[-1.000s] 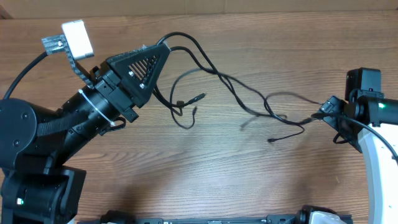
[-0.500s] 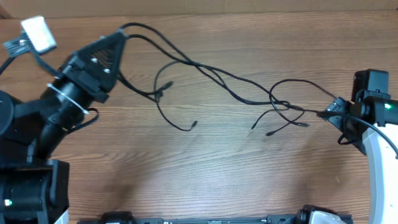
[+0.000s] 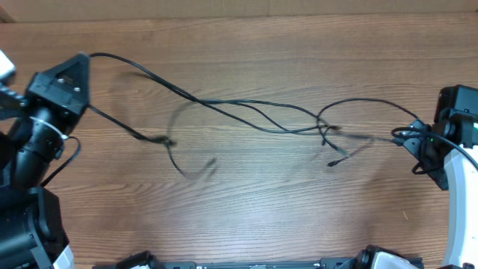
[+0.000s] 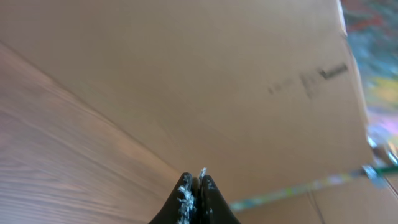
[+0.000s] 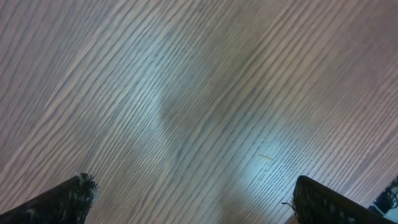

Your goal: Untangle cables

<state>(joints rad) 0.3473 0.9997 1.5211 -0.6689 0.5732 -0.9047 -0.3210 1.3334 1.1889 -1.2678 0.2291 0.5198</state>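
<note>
Several thin black cables (image 3: pixel 246 112) hang stretched above the wooden table (image 3: pixel 246 217) from far left to right, crossing in a small tangle (image 3: pixel 327 131). Loose ends hang near the left middle (image 3: pixel 168 140) and below the tangle (image 3: pixel 334 160). My left gripper (image 3: pixel 82 58) is at the far left back, shut, with cables running out of its tip. In the left wrist view the left gripper (image 4: pixel 194 179) is pressed together; no cable shows there. My right gripper (image 3: pixel 405 138) is at the right edge, where a cable end reaches it. In the right wrist view the right gripper (image 5: pixel 196 190) is wide apart over bare wood.
A cardboard wall (image 4: pixel 217 74) stands behind the table's far edge. The left arm's body (image 3: pixel 30 187) fills the left front corner and the right arm's white base (image 3: pixel 455 194) the right edge. Thicker camera wires run along both arms.
My left gripper has swung left and down with the cables, drawing them out long and flatter above the table. The right gripper has shifted slightly right. The loose ends have swung and blur.
</note>
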